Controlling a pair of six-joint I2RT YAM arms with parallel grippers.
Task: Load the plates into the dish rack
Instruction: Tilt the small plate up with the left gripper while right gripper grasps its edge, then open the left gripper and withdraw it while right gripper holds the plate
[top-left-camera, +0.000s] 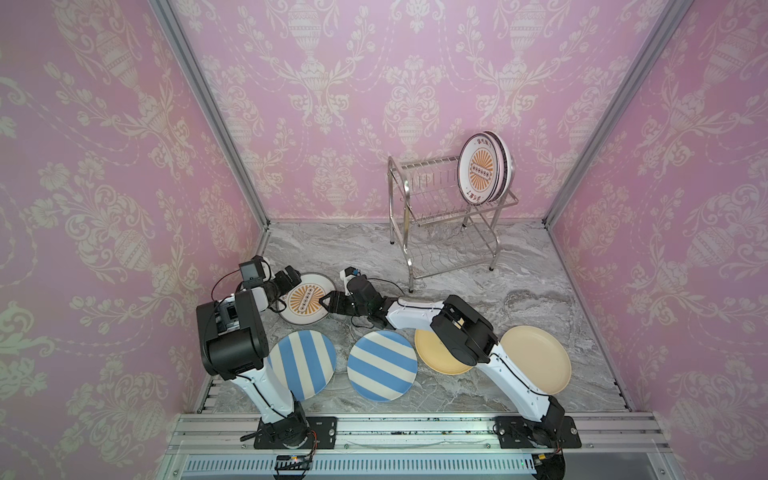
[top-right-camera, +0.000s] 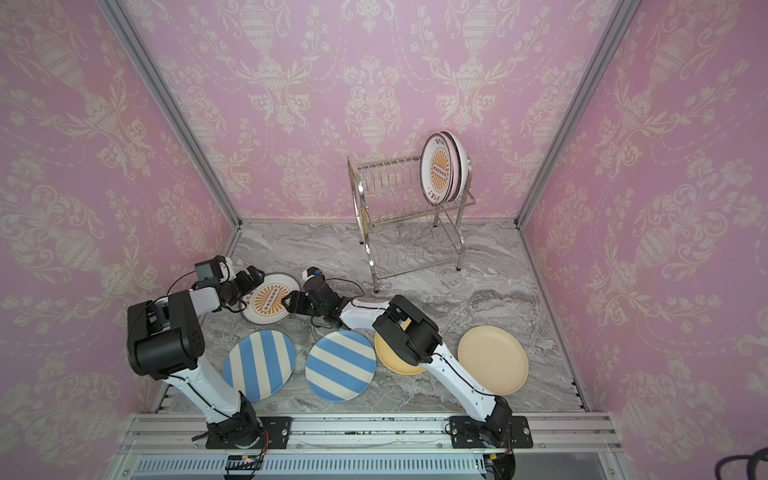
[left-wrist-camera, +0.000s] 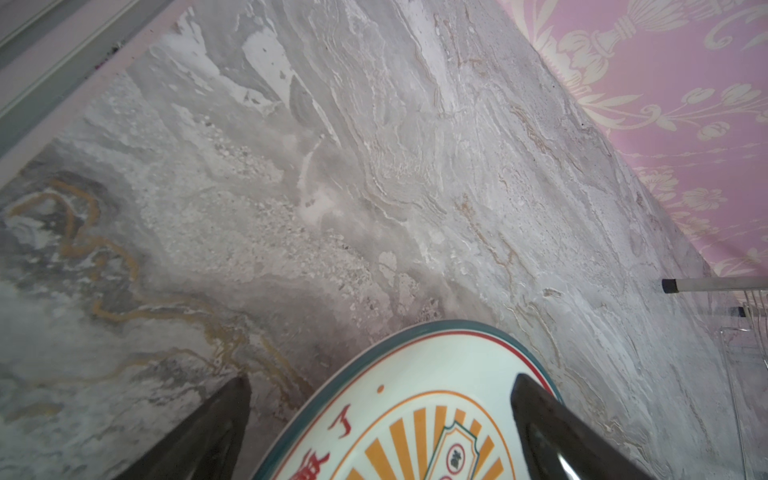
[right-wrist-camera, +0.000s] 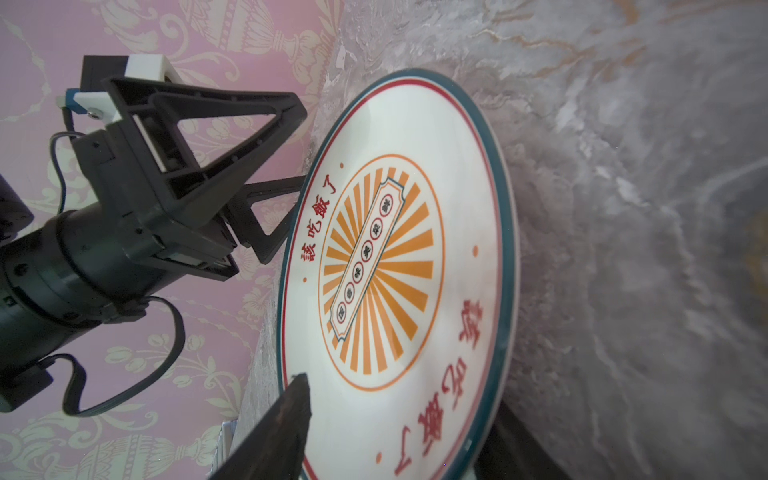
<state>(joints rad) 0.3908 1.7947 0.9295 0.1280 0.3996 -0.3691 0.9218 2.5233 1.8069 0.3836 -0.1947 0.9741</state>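
I have both sets of jaws at one round white plate with an orange sunburst, which sits on the grey marble-patterned counter between them. The left jaws stand wide apart and released, astride the rim on their side: one finger is over the plate's face and the other is out beside the rim. The right jaws straddle the opposite rim, with one finger over the face and the other under the edge. They are not yet clenched on it. Just behind both jaws, toward the arm bases, lie two round blue-and-cream striped plates. A yellow plate and a beige plate lie off to the right jaws' side. Well beyond the right jaws stands the shiny steel wire dish rack. A second sunburst plate stands upright in its upper tier at the far end, with more rims close behind it.
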